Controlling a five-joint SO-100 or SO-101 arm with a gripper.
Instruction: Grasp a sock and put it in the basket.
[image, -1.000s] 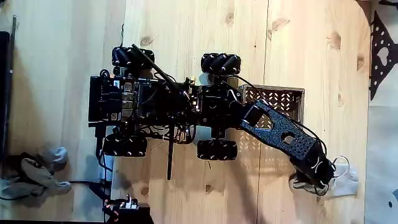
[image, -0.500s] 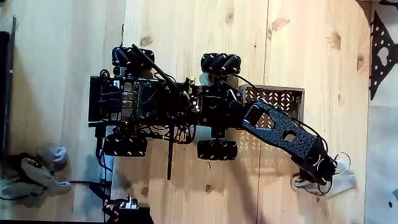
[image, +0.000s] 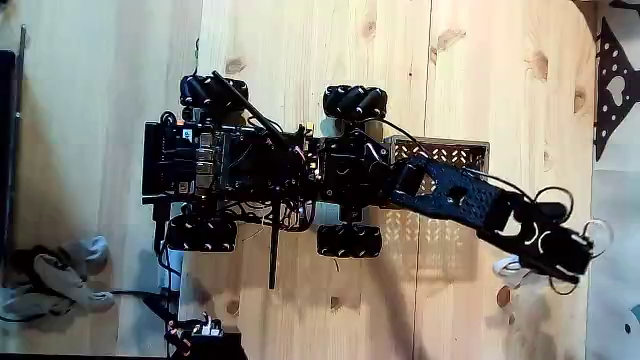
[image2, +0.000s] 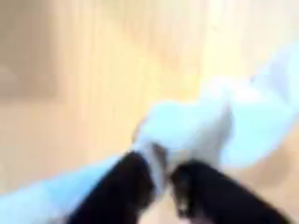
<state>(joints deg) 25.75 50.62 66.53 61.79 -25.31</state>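
Because the basket (image: 440, 152) waits mid-frame, the gripper (image2: 166, 175) at lower right pinches the sock (image2: 210, 121) between nearly closed jaws.

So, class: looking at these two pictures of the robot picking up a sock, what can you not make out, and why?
1. Sock, fixed view: mostly covered by the arm, shape unclear.
2. Gripper, wrist view: motion blur; its hold on the pale cloth looks likely but is not certain.
3. Basket, fixed view: the arm and robot body cover much of it, so its contents are unclear.
4. Sock bundle, fixed view: too small to count.
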